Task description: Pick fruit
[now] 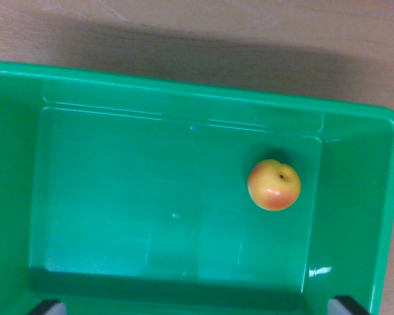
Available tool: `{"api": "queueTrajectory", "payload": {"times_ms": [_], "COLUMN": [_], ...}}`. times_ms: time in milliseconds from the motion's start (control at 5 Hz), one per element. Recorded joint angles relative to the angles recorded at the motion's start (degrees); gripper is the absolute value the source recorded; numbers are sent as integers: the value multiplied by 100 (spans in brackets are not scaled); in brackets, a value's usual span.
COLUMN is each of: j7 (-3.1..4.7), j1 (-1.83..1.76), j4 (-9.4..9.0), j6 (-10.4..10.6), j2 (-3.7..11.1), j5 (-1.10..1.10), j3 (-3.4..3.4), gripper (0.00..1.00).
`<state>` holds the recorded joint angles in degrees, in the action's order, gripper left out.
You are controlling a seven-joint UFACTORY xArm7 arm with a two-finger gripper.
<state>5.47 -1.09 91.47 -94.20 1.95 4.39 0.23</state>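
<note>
Nothing picked yet. Peach (274, 184) loose on bin (184, 85) floor, near right wall (wrist view's right). Gripper (197, 306) tips spread wide, empty, well apart from peach. Approach, grasp, lift left.

We see a bin (184, 92) resting on the counter (184, 33), which shows beyond the bin's far rim and past its corner at the wrist view's right. A single fruit (274, 185) lies on the bin's floor, toward the wrist view's right, near the right wall and well apart from the left wall. Two pincer tips sit at the bottom edge, one at each side.
</note>
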Motion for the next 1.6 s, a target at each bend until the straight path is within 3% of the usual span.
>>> {"api": "queueTrajectory", "payload": {"times_ms": [1200, 1400, 1600], "j7": [2, 2, 2], "j1": [45, 67, 67], "j4": [-216, -321, -321], "j6": [355, 526, 526], "j2": [143, 212, 212], "j5": [15, 22, 22], "j3": [-48, -71, -71], "gripper": [0, 0, 0]}}
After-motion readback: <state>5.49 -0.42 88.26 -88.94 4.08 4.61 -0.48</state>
